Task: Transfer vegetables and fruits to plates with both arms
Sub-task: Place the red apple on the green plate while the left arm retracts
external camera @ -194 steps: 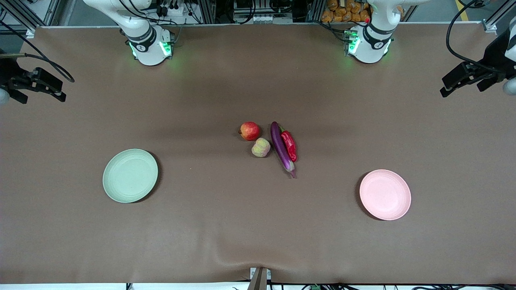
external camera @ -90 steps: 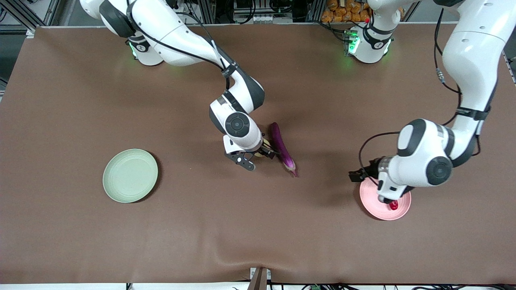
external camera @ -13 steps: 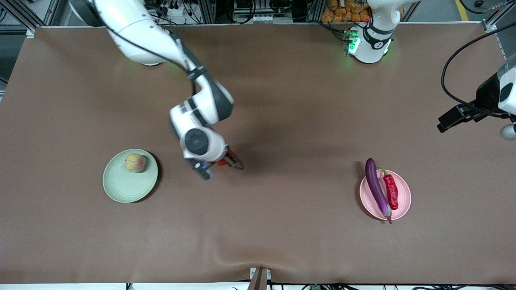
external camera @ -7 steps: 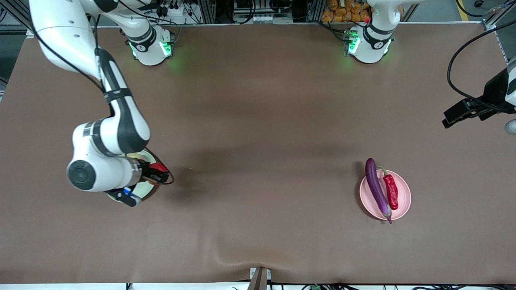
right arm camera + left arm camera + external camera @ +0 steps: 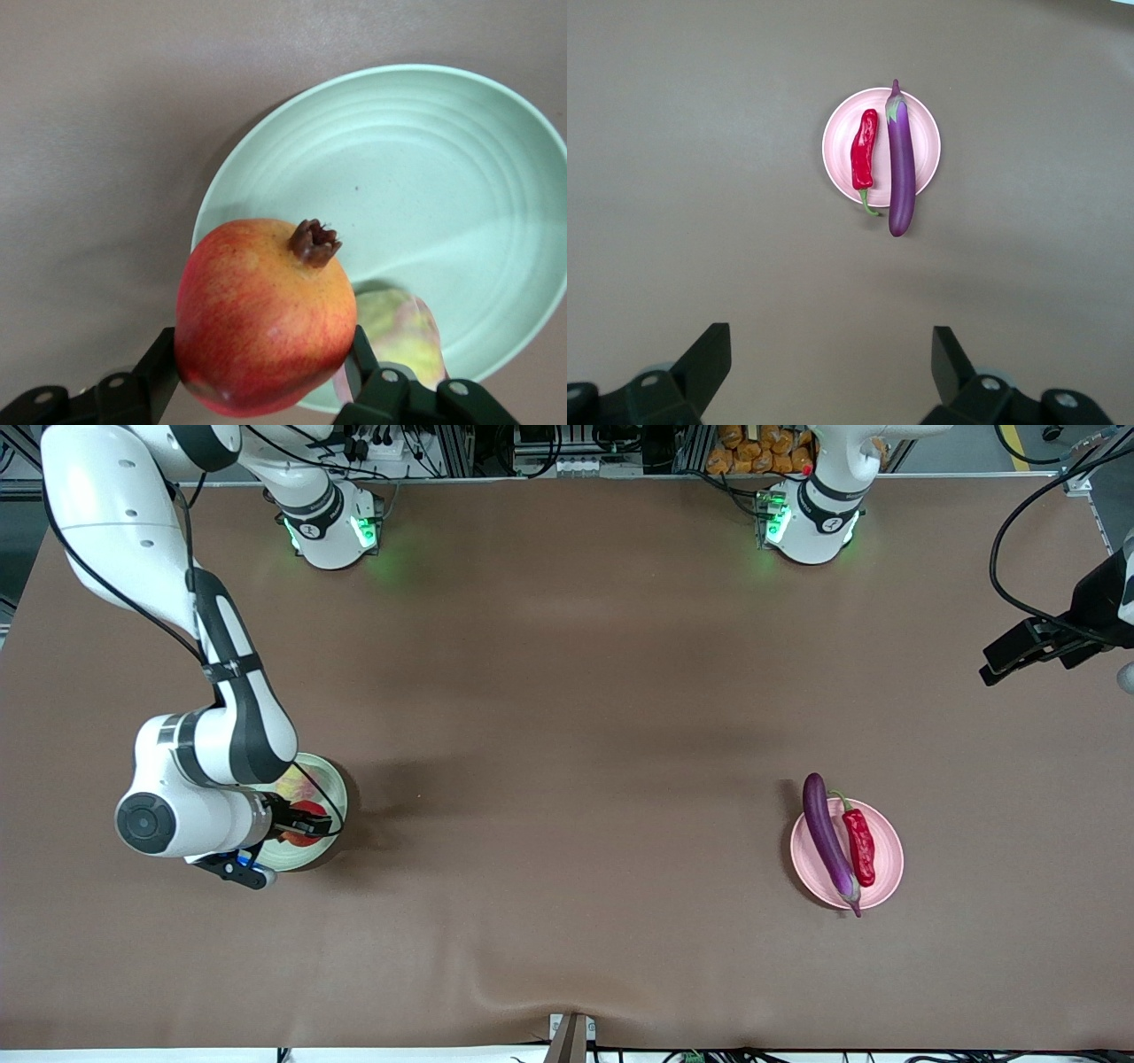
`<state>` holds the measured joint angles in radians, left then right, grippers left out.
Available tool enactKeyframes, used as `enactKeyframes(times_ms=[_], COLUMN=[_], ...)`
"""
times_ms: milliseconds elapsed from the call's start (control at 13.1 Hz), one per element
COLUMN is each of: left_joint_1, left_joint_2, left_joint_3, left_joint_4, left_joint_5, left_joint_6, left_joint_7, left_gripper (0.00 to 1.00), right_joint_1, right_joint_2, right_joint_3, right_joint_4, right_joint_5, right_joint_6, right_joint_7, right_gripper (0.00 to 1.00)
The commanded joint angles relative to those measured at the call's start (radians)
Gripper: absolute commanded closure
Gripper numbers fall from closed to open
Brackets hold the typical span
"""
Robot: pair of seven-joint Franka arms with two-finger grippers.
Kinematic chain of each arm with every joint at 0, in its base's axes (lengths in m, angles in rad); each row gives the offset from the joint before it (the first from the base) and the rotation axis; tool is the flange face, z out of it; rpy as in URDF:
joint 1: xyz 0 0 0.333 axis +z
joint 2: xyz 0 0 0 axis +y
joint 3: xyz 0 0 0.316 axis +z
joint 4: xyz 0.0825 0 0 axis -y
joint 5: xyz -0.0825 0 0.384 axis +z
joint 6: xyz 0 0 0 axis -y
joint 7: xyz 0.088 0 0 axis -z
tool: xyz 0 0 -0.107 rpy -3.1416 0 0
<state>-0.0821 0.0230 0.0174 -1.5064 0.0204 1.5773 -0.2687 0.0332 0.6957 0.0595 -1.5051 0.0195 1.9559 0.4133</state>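
Brown table (image 5: 567, 779) up front: right claw (image 5: 297, 828) over the pale green round plate (image 5: 332, 779); left claw (image 5: 1032, 657) waits off the edge, spread wide. Left wrist view: slender purple eggplant (image 5: 901, 164) and wrinkled red chili (image 5: 864, 159) on the pale pink plate (image 5: 837, 146), well ahead of the claw. Right wrist view: claw clamps the round red pomegranate (image 5: 263, 314), lumpy yellow-green fruit (image 5: 399, 332) on the plate below.

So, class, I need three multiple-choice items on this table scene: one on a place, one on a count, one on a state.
1. Where does the eggplant lie?
A. on the pink plate
B. on the green plate
C. on the bare table

2. How many plates are there?
A. one
B. two
C. three

3. What is the right gripper doing?
A. hanging open and empty
B. holding a chili pepper
C. holding the pomegranate

Key:
1 A, it lies across the pink plate beside the chili pepper.
2 B, one green, one pink.
3 C, its fingers clamp the fruit over the green plate.
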Motion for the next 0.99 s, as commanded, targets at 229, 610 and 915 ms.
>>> enactKeyframes(times_ms=[229, 610, 915], left_joint_1=[-0.004, -0.001, -0.001], left_joint_2=[-0.026, -0.032, -0.034], left_joint_3=[0.012, 0.015, 0.016], left_joint_4=[-0.026, -0.023, -0.023], left_joint_5=[-0.014, -0.014, -0.016], left_joint_6=[-0.003, -0.017, -0.019], left_joint_7=[0.017, 0.019, 0.019], left_gripper=[0.0, 0.0, 0.0], right_joint_1=[-0.047, -0.065, -0.064], right_joint_2=[-0.012, -0.055, -0.091], right_joint_3=[0.026, 0.034, 0.039], right_joint_4=[0.019, 0.204, 0.382], right_joint_5=[0.0, 0.0, -0.003], right_joint_6=[0.0, -0.157, -0.36], right_joint_7=[-0.103, -0.114, -0.119], right_gripper=[0.0, 0.0, 0.0])
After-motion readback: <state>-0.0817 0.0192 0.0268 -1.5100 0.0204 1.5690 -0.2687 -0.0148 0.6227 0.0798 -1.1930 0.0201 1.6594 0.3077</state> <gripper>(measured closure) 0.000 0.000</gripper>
